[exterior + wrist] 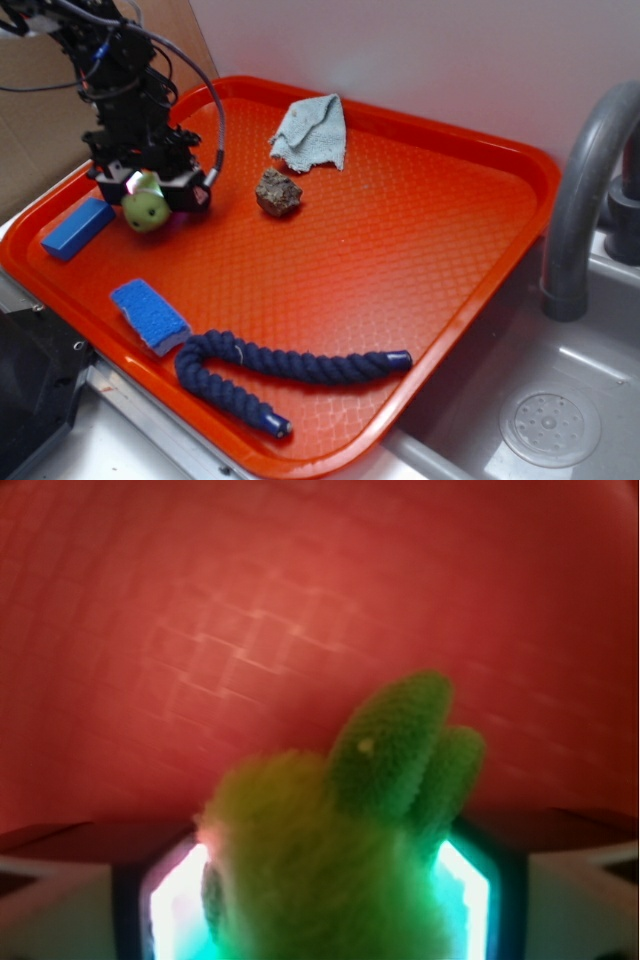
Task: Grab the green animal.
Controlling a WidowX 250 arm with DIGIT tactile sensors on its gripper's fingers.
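The green animal (146,209), a small fuzzy yellow-green plush, sits between the jaws of my gripper (152,190) at the far left of the orange tray (400,260). The gripper points down and is shut on it. I cannot tell whether the toy rests on the tray or hangs just above it. In the wrist view the plush (340,870) fills the gap of the gripper (320,905), with the lit pads (172,905) pressed against both its sides and its two ears pointing ahead over the tray floor (300,610).
A brown lumpy rock (278,192) lies right of the gripper and a grey cloth (311,132) behind it. A blue block (78,227) lies just left of the toy. A blue sponge (149,315) and navy rope (280,365) lie in front. A faucet (580,200) and sink (560,420) are on the right.
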